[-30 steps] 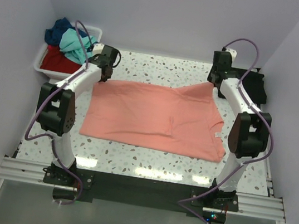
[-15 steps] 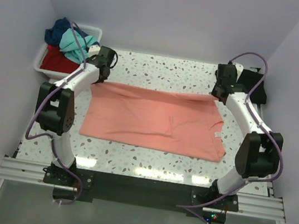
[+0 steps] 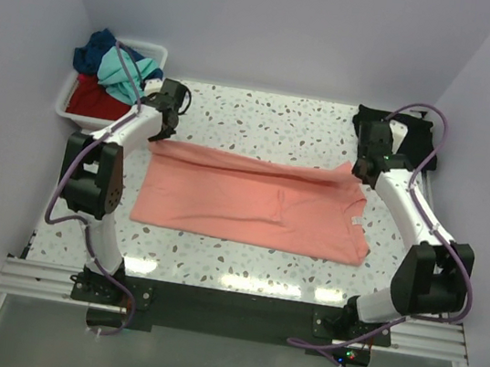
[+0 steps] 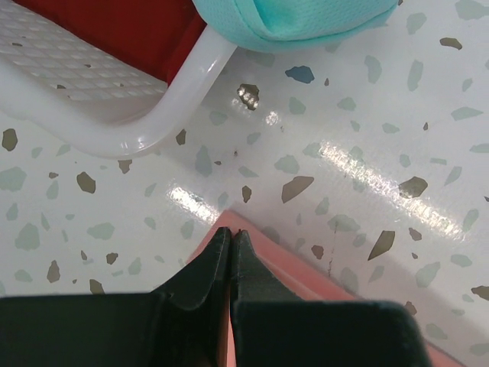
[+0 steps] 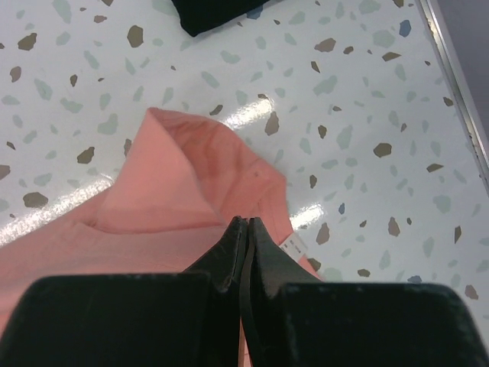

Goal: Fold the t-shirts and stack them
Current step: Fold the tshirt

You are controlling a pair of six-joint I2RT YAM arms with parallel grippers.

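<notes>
Over the worktop (image 3: 265,113) from above, the salmon-pink t-shirt (image 3: 251,207) lies spread across the middle, its far edge doubled over toward the near side in a narrow band. The left tool (image 3: 159,134) sits at the far-left corner of the cloth, the right tool (image 3: 363,169) at the far-right corner. Away at the far left, the white bin (image 3: 63,103) holds the teal shirt (image 3: 125,69), navy shirt (image 3: 93,48) and red shirt (image 3: 92,98), heaped and unfolded.

Down at the left wrist, the jaws are pinched tight with pink cloth caught between them. The bin's rim and the teal fabric lie just beyond.

Across at the right wrist, the jaws are clamped together on a raised fold of the pink shirt, its small label (image 5: 293,246) just beside them. The black shirt (image 5: 214,11) lies apart at the far edge.

My read: this is a later fold of one shirt. Nothing looks stacked, and the bin's three shirts all wait. Whether the black one is folded, I cannot tell.
</notes>
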